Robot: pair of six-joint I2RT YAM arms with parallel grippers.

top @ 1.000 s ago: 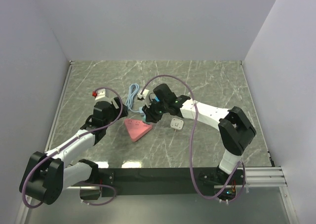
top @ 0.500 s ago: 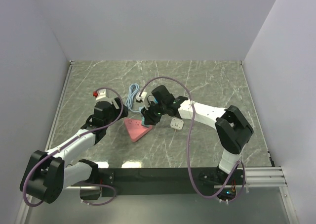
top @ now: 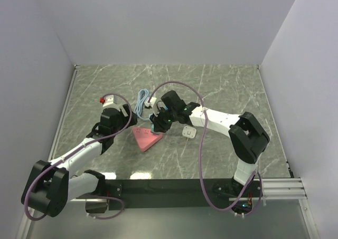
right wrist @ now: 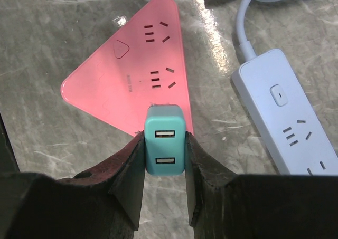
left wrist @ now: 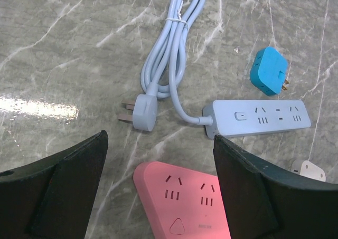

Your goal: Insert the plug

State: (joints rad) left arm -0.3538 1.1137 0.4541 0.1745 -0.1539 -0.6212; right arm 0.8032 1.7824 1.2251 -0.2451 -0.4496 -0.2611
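Note:
A teal plug block (right wrist: 165, 146) with two USB ports sits pinched between the fingers of my right gripper (right wrist: 165, 139), which is shut on it. It hangs over the far right corner of the pink triangular power strip (right wrist: 132, 86), whose sockets face up. From above, the right gripper (top: 158, 125) is at the right corner of the pink strip (top: 147, 139). My left gripper (left wrist: 160, 139) stands open and empty on the left side of the pink strip (left wrist: 195, 197); it shows from above (top: 127, 118) as well.
A white power strip (right wrist: 288, 112) lies right of the pink one, its pale blue cable (left wrist: 174, 44) and plug (left wrist: 142, 111) coiled behind. A blue plug block (left wrist: 269, 70) lies beyond the white strip (left wrist: 259, 117). A small white adapter (top: 189, 132) lies right of the right gripper.
My right gripper has shifted a little left toward the pink strip with the teal plug in it. The left arm has stayed where it was.

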